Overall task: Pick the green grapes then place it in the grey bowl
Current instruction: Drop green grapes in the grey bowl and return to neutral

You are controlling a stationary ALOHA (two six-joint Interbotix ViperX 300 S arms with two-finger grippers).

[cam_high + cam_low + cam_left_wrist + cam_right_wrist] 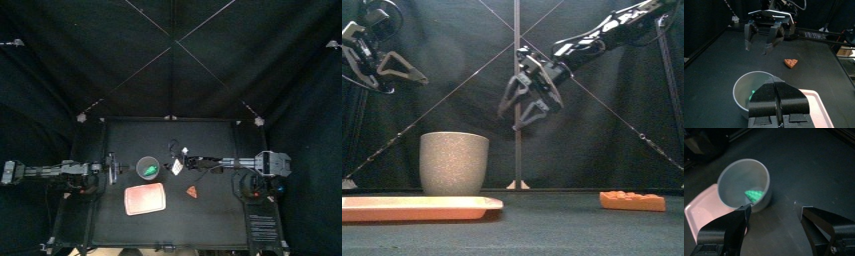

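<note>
Though nothing was left to carry, we found the right gripper hanging above the table, its jaws apart and empty, while the left gripper hovered near the cup with its jaws pressed together. Beside the flat pink tray stood the tall grey speckled cup. An orange toy lay well apart. The green grapes lay inside the cup, so we judged the placing done.

green grapes: blurred inside grey bowl | pink tray: cut at picture edge
</note>
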